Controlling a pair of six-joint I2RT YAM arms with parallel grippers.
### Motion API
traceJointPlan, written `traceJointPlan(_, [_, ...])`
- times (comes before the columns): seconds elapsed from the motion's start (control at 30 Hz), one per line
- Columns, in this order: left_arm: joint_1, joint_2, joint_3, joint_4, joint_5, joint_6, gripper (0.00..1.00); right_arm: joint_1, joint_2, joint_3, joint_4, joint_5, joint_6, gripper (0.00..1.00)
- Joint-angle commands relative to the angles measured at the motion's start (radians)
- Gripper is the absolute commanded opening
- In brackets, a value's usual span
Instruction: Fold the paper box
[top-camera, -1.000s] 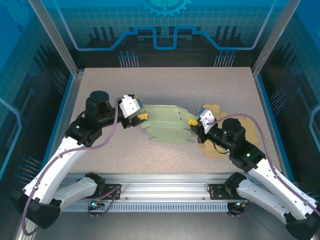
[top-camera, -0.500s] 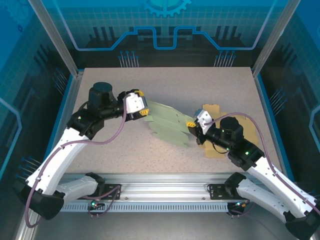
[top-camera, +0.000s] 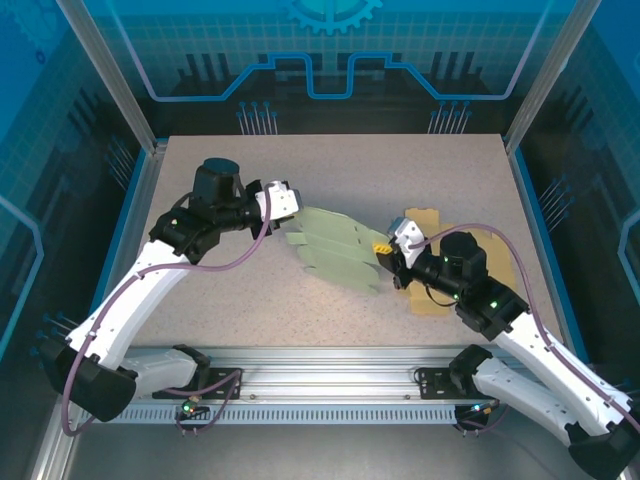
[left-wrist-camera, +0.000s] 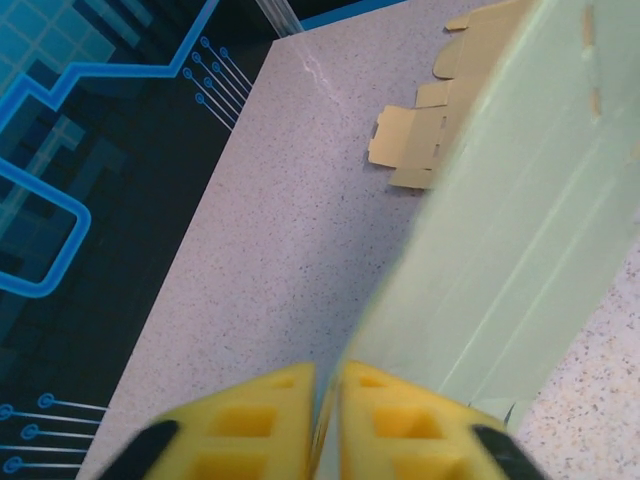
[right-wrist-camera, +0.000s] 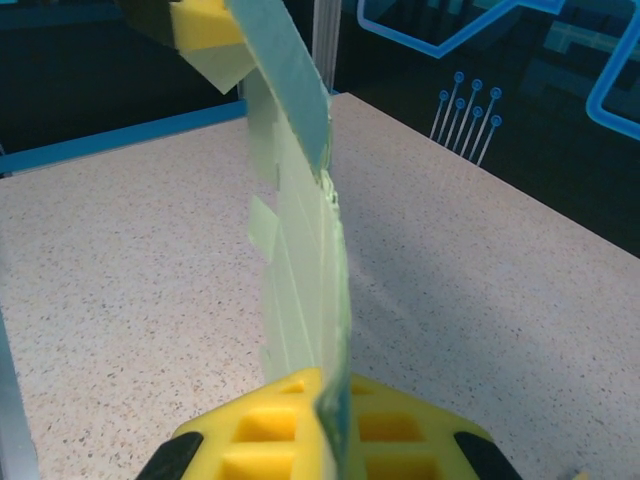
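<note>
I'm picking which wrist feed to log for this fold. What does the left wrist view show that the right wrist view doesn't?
Left wrist: the left gripper shut on the green box sheet, seen broadside, and a tan cardboard blank lying flat on the table beyond. Right wrist: the right gripper shut on the sheet, seen edge-on and upright, with the left gripper's yellow pad at its far end. Both: the sheet and speckled table.
</note>
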Motion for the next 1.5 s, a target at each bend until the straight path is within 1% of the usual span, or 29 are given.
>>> traceJointPlan(0.0, [0.001, 0.001, 0.015, -0.024, 0.011, -0.017, 0.09, -0.033, 0.043, 0.058, -0.014, 0.006, 0.062, 0.0])
traceJointPlan(0.1, [-0.001, 0.004, 0.032, -0.026, -0.004, -0.067, 0.01, -0.083, 0.12, 0.116, -0.066, -0.015, 0.127, 0.0])
traceJointPlan(0.13, [0.0, 0.012, 0.051, -0.036, -0.014, -0.088, 0.0, -0.101, 0.151, 0.141, -0.083, -0.039, 0.153, 0.0])
traceJointPlan(0.2, [-0.002, 0.042, 0.102, -0.099, -0.018, -0.119, 0.0, -0.133, 0.21, 0.194, -0.11, -0.08, 0.196, 0.0])
traceJointPlan(0.27, [-0.001, 0.088, 0.171, -0.181, -0.023, -0.138, 0.0, -0.16, 0.275, 0.24, -0.143, -0.093, 0.245, 0.0])
traceJointPlan(0.37, [-0.002, 0.171, 0.235, -0.263, -0.074, -0.147, 0.0, -0.208, 0.371, 0.297, -0.193, -0.108, 0.298, 0.03])
traceJointPlan(0.47, [-0.002, 0.254, 0.253, -0.277, -0.155, -0.155, 0.0, -0.262, 0.446, 0.322, -0.209, -0.152, 0.342, 0.14])
traceJointPlan(0.53, [-0.001, 0.301, 0.255, -0.27, -0.181, -0.151, 0.0, -0.29, 0.484, 0.329, -0.212, -0.168, 0.366, 0.27])
traceJointPlan(0.57, [-0.002, 0.318, 0.253, -0.257, -0.187, -0.151, 0.0, -0.3, 0.498, 0.332, -0.213, -0.169, 0.373, 0.29])
traceJointPlan(0.67, [-0.001, 0.363, 0.248, -0.184, -0.217, -0.154, 0.0, -0.328, 0.539, 0.349, -0.229, -0.166, 0.387, 0.4])
traceJointPlan(0.77, [-0.001, 0.381, 0.214, -0.061, -0.236, -0.156, 0.0, -0.348, 0.56, 0.362, -0.234, -0.16, 0.4, 0.48])
traceJointPlan(0.83, [-0.006, 0.378, 0.162, 0.042, -0.245, -0.145, 0.0, -0.361, 0.562, 0.364, -0.233, -0.145, 0.415, 0.53])
traceJointPlan(0.97, [-0.021, 0.356, 0.031, 0.257, -0.322, -0.114, 0.0, -0.388, 0.548, 0.361, -0.239, -0.104, 0.475, 0.53])
traceJointPlan(1.1, [-0.062, 0.335, -0.105, 0.43, -0.409, -0.058, 0.0, -0.425, 0.527, 0.361, -0.257, -0.091, 0.538, 0.54])
traceJointPlan(1.23, [-0.107, 0.302, -0.237, 0.614, -0.471, -0.028, 0.0, -0.429, 0.51, 0.362, -0.24, -0.09, 0.577, 0.56])
traceJointPlan(1.37, [-0.156, 0.292, -0.328, 0.768, -0.546, 0.018, 0.0, -0.427, 0.528, 0.391, -0.243, -0.146, 0.643, 0.57])
traceJointPlan(1.4, [-0.169, 0.296, -0.347, 0.809, -0.573, 0.032, 0.0, -0.422, 0.536, 0.398, -0.235, -0.174, 0.65, 0.57])
traceJointPlan(1.47, [-0.19, 0.308, -0.375, 0.869, -0.612, 0.052, 0.0, -0.4, 0.549, 0.414, -0.231, -0.186, 0.661, 0.57])
